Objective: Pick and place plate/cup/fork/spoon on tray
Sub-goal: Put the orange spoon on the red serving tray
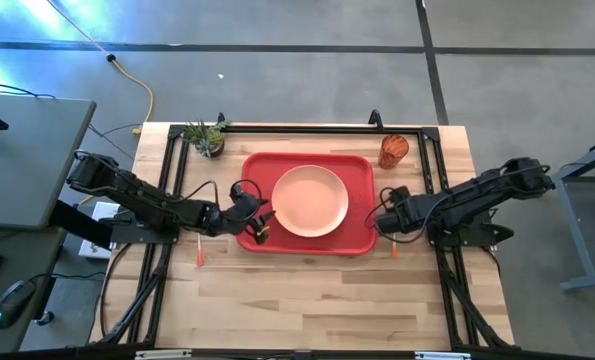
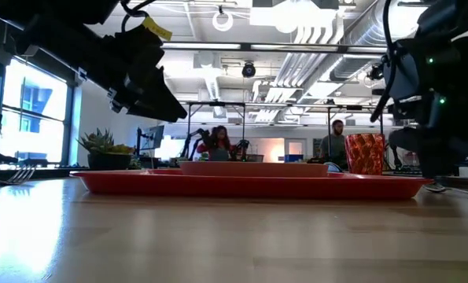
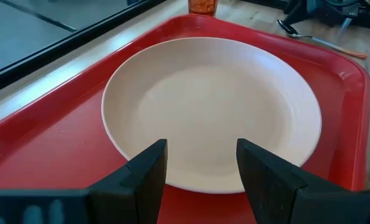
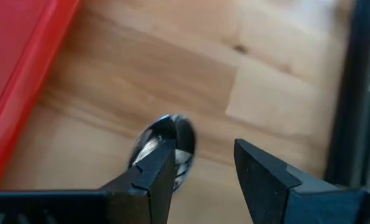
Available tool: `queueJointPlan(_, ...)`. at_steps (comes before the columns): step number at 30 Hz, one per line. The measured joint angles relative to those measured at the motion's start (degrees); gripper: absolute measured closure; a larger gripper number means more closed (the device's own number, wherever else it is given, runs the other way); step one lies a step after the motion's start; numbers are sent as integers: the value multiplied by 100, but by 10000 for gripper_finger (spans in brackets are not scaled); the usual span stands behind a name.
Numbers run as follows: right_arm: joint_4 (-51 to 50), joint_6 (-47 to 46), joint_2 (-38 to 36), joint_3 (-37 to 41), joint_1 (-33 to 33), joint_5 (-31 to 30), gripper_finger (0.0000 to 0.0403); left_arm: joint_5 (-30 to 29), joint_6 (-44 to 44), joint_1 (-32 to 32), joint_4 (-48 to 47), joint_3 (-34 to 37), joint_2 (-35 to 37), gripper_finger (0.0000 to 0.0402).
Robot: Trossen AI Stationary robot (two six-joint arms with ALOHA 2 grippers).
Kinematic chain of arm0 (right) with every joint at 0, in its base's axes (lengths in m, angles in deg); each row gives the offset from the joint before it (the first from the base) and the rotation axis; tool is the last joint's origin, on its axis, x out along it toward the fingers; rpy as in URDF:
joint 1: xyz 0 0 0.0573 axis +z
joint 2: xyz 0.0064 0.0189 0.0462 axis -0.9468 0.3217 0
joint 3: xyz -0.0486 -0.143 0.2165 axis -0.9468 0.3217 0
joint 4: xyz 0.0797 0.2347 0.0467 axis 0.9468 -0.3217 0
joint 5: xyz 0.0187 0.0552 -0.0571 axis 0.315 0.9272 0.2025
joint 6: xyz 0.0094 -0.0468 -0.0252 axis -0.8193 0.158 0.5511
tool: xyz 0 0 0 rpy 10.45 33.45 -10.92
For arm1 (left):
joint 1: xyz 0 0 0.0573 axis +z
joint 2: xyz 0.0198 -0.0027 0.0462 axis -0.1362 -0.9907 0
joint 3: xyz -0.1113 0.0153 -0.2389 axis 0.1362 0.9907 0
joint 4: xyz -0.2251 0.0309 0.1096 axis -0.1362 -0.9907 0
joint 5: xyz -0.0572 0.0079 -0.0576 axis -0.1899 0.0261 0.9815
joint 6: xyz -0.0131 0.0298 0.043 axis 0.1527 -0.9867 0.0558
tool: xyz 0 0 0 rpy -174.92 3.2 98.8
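Note:
The peach plate [image 1: 310, 200] lies flat on the red tray [image 1: 352, 238] at the table's middle. My left gripper [image 1: 260, 222] is open and empty over the tray's left rim, facing the plate [image 3: 209, 106]. My right gripper [image 1: 381, 222] is open, low over the table just right of the tray. The spoon's bowl [image 4: 166, 144] lies on the wood by one of its fingers. The spoon's orange handle [image 1: 394, 247] points toward the near edge. The fork [image 1: 199, 250] lies on the wood left of the tray. The orange ribbed cup [image 1: 393, 150] stands upright beyond the tray's far right corner. My right gripper has one finger [image 4: 150, 171] in front of the spoon's bowl [image 4: 172, 134], which lies flat on the table. I cannot tell whether the finger touches it. The other finger stands off to the side over bare wood.
A small green potted plant [image 1: 209, 138] stands at the far left of the table. Black frame rails [image 1: 177, 170] run along the left, far and right sides. Bare wood [image 1: 307, 300] lies near the front edge. People show in the room behind [image 2: 218, 141].

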Motion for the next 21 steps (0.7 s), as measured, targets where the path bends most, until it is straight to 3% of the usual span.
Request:
queueJointPlan(5, 398, 257, 0, 107, 4, 345, 247, -24, 2, 2, 44, 0, 0, 218)
queueJointPlan(11, 682, 481, -1, 107, 4, 170, 250, -86, 2, 7, 42, 0, -2, 218)
queueJointPlan(21, 1085, 615, 208, 106, 4, 84, 297, -96, 4, 7, 40, 0, -2, 218)
